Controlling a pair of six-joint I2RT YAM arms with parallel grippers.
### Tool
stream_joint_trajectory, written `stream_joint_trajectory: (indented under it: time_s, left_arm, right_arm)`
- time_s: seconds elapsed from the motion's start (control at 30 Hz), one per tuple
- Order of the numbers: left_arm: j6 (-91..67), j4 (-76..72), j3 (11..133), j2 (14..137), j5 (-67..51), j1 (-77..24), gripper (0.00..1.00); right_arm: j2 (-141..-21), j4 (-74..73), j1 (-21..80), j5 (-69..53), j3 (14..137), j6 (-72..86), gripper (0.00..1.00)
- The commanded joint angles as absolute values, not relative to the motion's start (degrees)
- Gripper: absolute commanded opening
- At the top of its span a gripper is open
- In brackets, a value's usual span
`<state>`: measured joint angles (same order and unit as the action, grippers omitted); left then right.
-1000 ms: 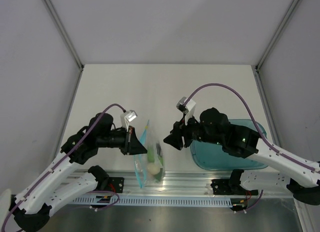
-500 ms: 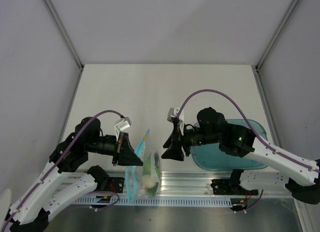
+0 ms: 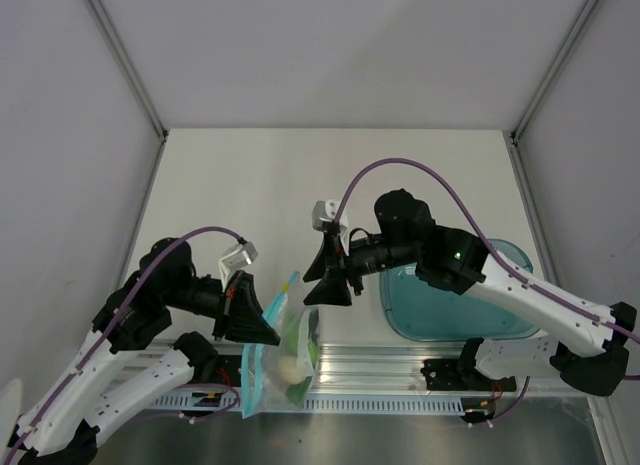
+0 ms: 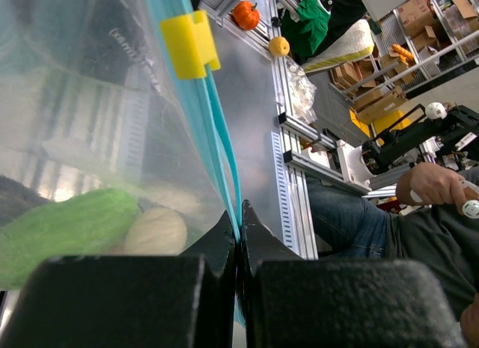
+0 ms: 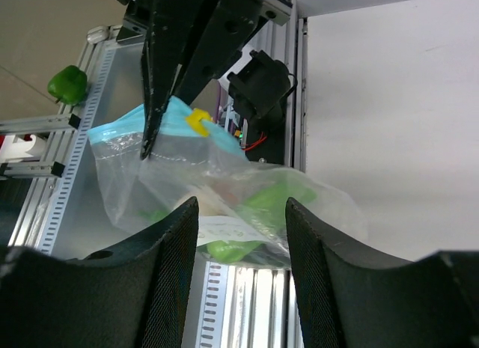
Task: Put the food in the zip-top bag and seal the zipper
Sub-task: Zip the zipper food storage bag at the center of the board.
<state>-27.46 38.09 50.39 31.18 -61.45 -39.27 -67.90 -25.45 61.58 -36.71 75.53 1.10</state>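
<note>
The clear zip-top bag point(image 3: 283, 357) hangs over the table's near edge across the rail. Inside it show a light green cucumber point(image 4: 67, 228), a cream egg point(image 4: 153, 232) and more green food point(image 5: 288, 194). My left gripper point(image 3: 268, 330) is shut on the bag's light blue zipper point(image 4: 217, 131), below the yellow slider point(image 4: 191, 34). In the left wrist view the left gripper point(image 4: 239, 213) pinches the strip. My right gripper point(image 3: 318, 280) is open just above and to the right of the bag. In its own view the right gripper point(image 5: 241, 206) holds nothing, with the bag point(image 5: 224, 183) just beyond its fingertips.
The teal tray point(image 3: 450, 305) sits at the table's right near corner. The aluminium rail point(image 3: 380, 370) runs along the near edge under the bag. A green pepper-shaped toy point(image 5: 67, 82) lies outside the bag, below the rail. A person sits beyond the rail point(image 4: 389, 228).
My left gripper has drawn the bag toward the near edge and to the left, so it now hangs over the rail. My right gripper has moved left, closer to the bag, still open.
</note>
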Motion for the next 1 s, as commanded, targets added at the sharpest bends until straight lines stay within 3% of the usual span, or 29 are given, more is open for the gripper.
stream_joint_trajectory:
  time_s: [0.0, 0.37, 0.97]
  left_arm:
    - [-28.04, 35.95, 51.85, 30.32, -64.25, -39.46, 0.01]
    - [-27.42, 37.35, 51.59, 29.88, -65.39, -39.55, 0.00]
    - [-27.07, 37.62, 51.68, 29.71, -65.83, -39.55, 0.01]
  right_arm:
    - [-70.74, -25.13, 59.34, -42.78, 81.11, -2.81, 0.53]
    - [-76.99, -26.11, 56.87, -57.03, 87.53, -5.89, 0.58]
    - [-81.91, -24.96, 58.36, -66.71, 88.59, -5.10, 0.34]
